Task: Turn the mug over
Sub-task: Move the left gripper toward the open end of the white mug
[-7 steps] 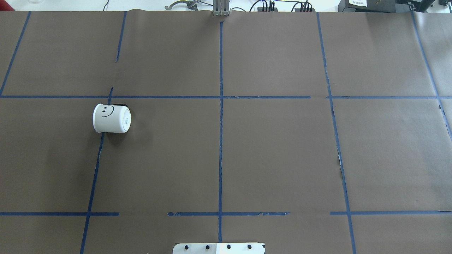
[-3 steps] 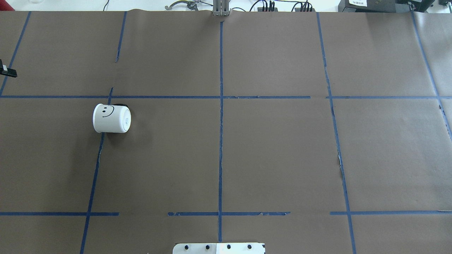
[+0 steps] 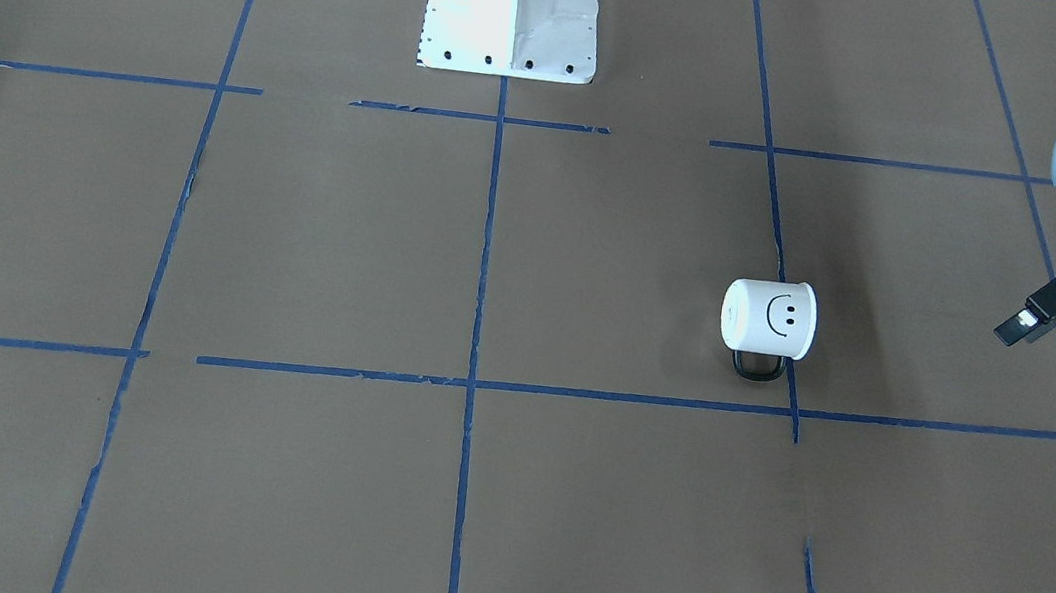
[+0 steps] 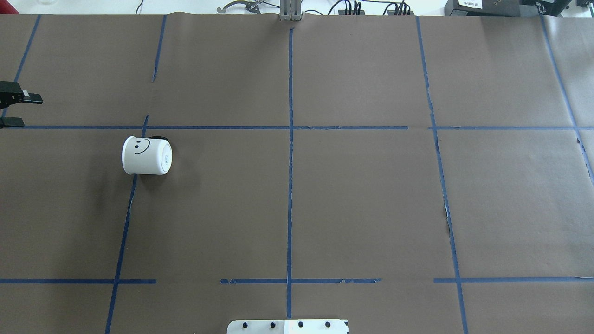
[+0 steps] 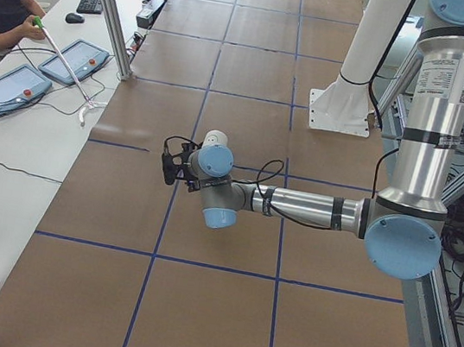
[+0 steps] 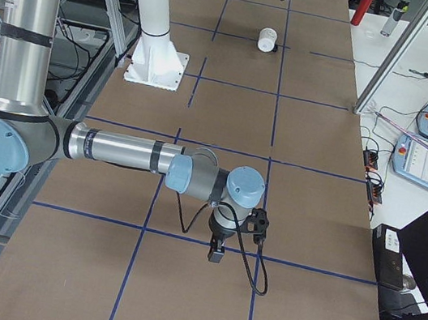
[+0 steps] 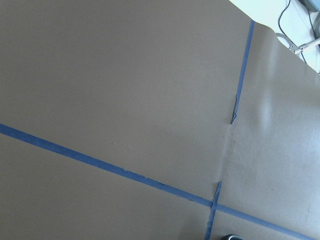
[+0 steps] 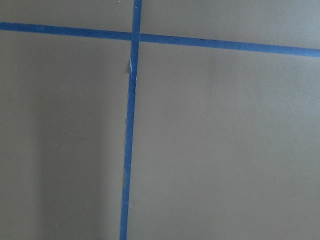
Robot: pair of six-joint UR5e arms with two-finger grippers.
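The mug (image 4: 146, 156) lies on its side. Our left gripper (image 4: 31, 110), jaws wide, sits well apart beyond its open end. We should pinch the rim squarely. Of the right gripper (image 6: 216, 252), the jaws are open.

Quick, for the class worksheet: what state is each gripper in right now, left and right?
Left gripper: open, holding nothing, well apart from the mug.
Right gripper: open, holding nothing.

Robotics lab: blue-taped table (image 4: 362, 208) flanked by operators' teach pendants (image 5: 76, 61).
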